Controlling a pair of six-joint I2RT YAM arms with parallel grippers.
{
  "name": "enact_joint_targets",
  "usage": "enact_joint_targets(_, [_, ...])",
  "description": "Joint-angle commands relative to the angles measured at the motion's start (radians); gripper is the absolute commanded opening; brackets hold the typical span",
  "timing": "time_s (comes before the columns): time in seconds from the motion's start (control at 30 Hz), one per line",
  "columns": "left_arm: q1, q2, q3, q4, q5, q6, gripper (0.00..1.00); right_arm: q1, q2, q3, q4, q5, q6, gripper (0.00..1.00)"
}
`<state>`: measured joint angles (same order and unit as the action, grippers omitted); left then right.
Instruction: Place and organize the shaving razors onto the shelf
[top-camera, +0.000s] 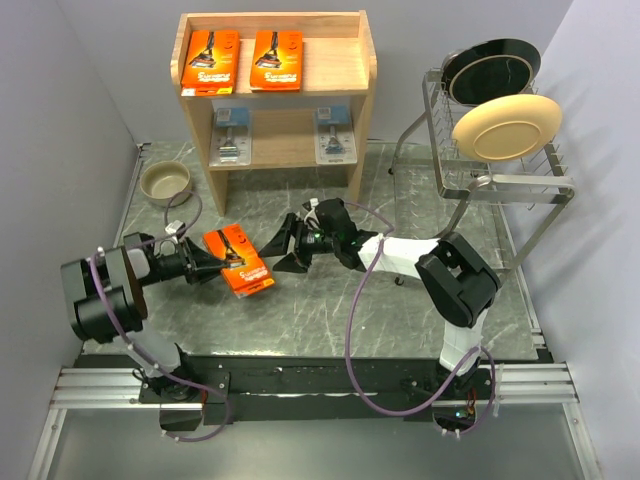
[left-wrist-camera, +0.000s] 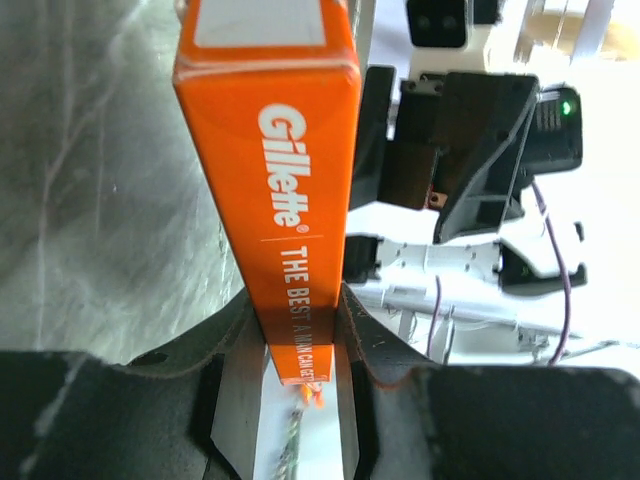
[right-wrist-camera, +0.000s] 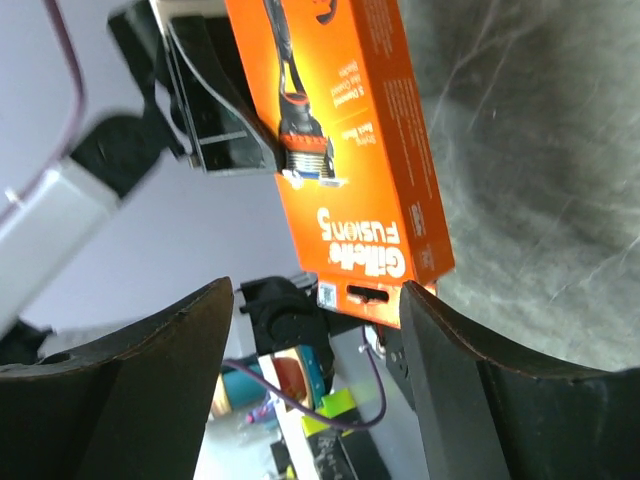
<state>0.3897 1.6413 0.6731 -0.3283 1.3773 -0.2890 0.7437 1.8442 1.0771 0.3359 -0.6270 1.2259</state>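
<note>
The light wood shelf (top-camera: 366, 60) stands at the back. Two orange razor packs (top-camera: 210, 62) (top-camera: 276, 60) lie side by side on its top tray. Two clear blister packs (top-camera: 232, 135) (top-camera: 333, 132) lie on the lower board. My left gripper (top-camera: 213, 262) is shut on the third orange pack (top-camera: 240, 262), holding it by the middle of one long side; the left wrist view shows its narrow edge (left-wrist-camera: 290, 180) between my fingers (left-wrist-camera: 300, 340). My right gripper (top-camera: 283, 250) is open, facing the pack's free long side, jaws wide on either side (right-wrist-camera: 315, 292).
A wire dish rack (top-camera: 470, 185) at the right holds a black plate (top-camera: 490, 68) and a cream plate (top-camera: 505, 127). A beige bowl (top-camera: 165, 182) sits left of the shelf. The grey marbled tabletop (top-camera: 330, 310) lies under both arms.
</note>
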Motion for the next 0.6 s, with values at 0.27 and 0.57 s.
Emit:
enact_joint_targets(0.27, [-0.006,0.059,0.109,-0.416,0.316,0.461,0.29,0.006,-0.045,0.011,-0.034,-0.022,-0.081,0.74])
enact_joint_targets(0.57, [-0.025,-0.008,0.095,-0.366,0.316,0.313,0.3,0.045,-0.011,-0.002,0.02,-0.034,-0.091,0.73])
